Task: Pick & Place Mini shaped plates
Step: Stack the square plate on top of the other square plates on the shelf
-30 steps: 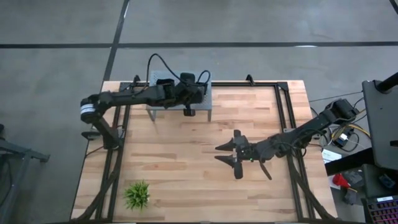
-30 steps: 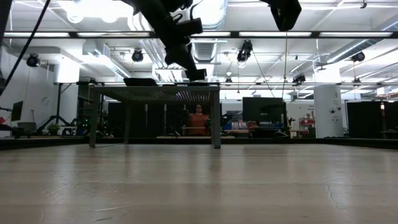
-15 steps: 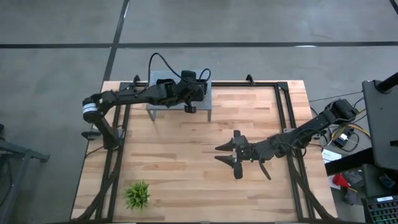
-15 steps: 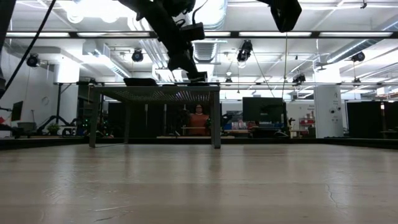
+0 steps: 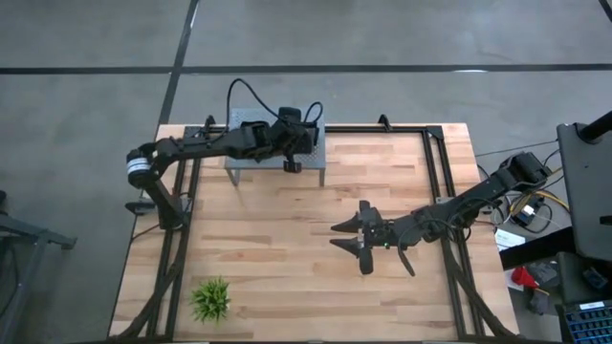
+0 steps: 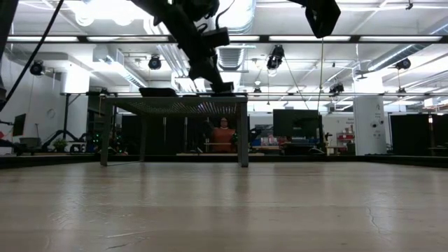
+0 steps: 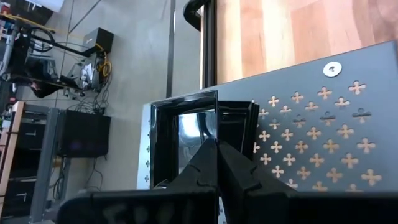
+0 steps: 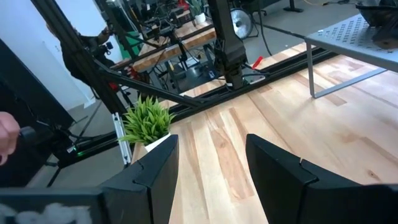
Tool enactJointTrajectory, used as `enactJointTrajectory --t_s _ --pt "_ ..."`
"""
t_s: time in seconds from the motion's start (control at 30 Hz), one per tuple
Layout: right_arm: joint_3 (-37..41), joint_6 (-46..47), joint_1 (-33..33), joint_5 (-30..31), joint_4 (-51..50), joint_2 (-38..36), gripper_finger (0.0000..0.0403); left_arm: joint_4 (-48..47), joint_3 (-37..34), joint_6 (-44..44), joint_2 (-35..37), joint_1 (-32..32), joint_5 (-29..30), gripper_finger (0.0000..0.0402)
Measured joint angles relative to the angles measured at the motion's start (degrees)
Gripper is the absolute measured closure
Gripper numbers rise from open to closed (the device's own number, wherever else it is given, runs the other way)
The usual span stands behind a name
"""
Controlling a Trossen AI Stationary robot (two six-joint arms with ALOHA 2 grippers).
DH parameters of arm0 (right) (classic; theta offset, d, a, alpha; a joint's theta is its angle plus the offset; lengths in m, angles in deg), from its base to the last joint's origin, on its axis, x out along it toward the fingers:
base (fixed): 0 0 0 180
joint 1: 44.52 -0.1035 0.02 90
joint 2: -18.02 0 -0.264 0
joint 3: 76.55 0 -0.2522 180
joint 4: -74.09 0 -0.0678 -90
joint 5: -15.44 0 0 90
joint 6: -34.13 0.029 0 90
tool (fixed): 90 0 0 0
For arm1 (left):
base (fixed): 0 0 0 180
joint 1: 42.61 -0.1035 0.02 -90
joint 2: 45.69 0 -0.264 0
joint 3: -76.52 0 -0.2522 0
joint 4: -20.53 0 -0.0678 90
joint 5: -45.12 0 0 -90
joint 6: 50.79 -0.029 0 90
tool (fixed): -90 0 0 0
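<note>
Black glossy square plates (image 7: 186, 134), stacked at the right end of the perforated grey shelf (image 5: 273, 153) on the back of the desk (image 5: 306, 239), lie directly ahead of my left gripper (image 5: 290, 164), shut on a plate's rim. My right gripper (image 5: 359, 235), part open and empty, waits mid-desk, well apart. Since a second ago my left arm has drawn slightly back over the shelf; the right has not moved.

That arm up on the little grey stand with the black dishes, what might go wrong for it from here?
The left gripper is shut, its fingertips right at the stack of square plates near the perforated stand's edge. A nudge might push the glossy plates off that edge, or the shut fingers may slip on a rim. The right gripper waits open over the table.
</note>
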Motion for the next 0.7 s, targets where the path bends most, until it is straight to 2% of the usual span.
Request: enactJointTrajectory --t_s 0.57,0.7 --pt "0.0 0.7 0.0 0.0 0.4 0.0 0.0218 0.3 0.0 1.8 0.0 -0.6 -4.9 0.0400" --pt "0.0 1.5 0.0 0.1 0.4 0.0 0.0218 0.6 0.0 1.8 0.0 -0.8 -4.9 0.0380"
